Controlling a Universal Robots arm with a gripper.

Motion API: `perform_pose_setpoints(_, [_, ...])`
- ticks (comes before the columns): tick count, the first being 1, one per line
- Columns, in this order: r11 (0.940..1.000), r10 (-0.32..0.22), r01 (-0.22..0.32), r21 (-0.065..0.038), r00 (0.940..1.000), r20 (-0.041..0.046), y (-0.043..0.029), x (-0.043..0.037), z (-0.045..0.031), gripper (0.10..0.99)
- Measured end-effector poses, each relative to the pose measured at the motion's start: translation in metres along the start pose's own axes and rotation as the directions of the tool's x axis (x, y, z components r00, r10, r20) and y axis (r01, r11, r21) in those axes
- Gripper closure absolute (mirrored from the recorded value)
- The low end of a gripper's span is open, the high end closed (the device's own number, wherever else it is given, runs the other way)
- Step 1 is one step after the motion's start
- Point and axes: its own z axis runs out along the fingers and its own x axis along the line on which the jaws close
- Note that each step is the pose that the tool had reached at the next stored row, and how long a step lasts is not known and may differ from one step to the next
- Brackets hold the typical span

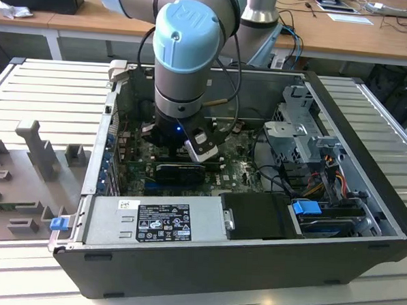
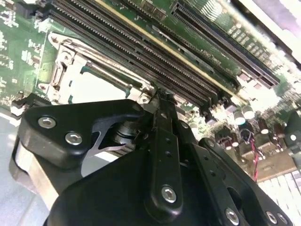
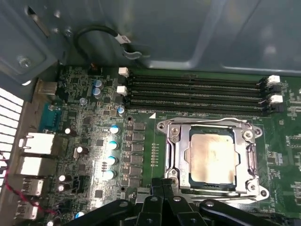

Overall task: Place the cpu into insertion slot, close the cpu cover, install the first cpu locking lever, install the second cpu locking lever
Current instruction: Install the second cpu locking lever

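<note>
Silvery-beige and square, the flat cpu (image 3: 211, 157) lies seated in the metal-rimmed insertion slot (image 3: 171, 155) on the green circuit board, the silvery frame-shaped cpu cover (image 3: 244, 162) closed around it; black linkages cut off the socket's near edge. The black gripper (image 3: 162, 186) hovers just beside that edge, fingers pressed together on nothing; in the exterior view the arm's grey-and-blue wrist (image 1: 188, 49) hides the socket inside the open black computer case (image 1: 252, 261).

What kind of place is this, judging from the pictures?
Probably a robotics lab or test workshop: an open computer case lies on a slatted metal bench, a robot arm reaches into it, and desks with cables stand behind.
</note>
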Motion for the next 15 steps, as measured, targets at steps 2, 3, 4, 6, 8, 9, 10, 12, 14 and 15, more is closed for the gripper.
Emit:
perform_pose_setpoints(2, [1.0000, 0.000, 0.000, 0.000, 1.0000, -0.0001, 0.0024, 0.0001, -0.0081, 0.980])
perform_pose_setpoints(3, [1.0000, 0.000, 0.000, 0.000, 1.0000, -0.0001, 0.0031, 0.0002, -0.0107, 0.980])
perform_pose_setpoints(4, [1.0000, 0.000, 0.000, 0.000, 1.0000, -0.0001, 0.0038, 0.0002, -0.0129, 0.980])
perform_pose_setpoints(6, [1.0000, 0.000, 0.000, 0.000, 1.0000, -0.0002, 0.0053, 0.0003, -0.0180, 0.980])
perform_pose_setpoints(8, [1.0000, 0.000, 0.000, 0.000, 1.0000, -0.0001, 0.0066, 0.0003, -0.0225, 0.980])
perform_pose_setpoints(9, [1.0000, 0.000, 0.000, 0.000, 1.0000, -0.0002, 0.0075, 0.0004, -0.0254, 0.980])
perform_pose_setpoints(10, [1.0000, 0.000, 0.000, 0.000, 1.0000, -0.0002, 0.0079, 0.0004, -0.0267, 0.980])
perform_pose_setpoints(12, [1.0000, 0.000, 0.000, 0.000, 1.0000, -0.0002, 0.0087, 0.0005, -0.0295, 0.980])
perform_pose_setpoints(14, [1.0000, 0.000, 0.000, 0.000, 1.0000, -0.0002, 0.0087, 0.0004, -0.0295, 0.980])
perform_pose_setpoints(15, [1.0000, 0.000, 0.000, 0.000, 1.0000, -0.0002, 0.0087, 0.0004, -0.0295, 0.980])
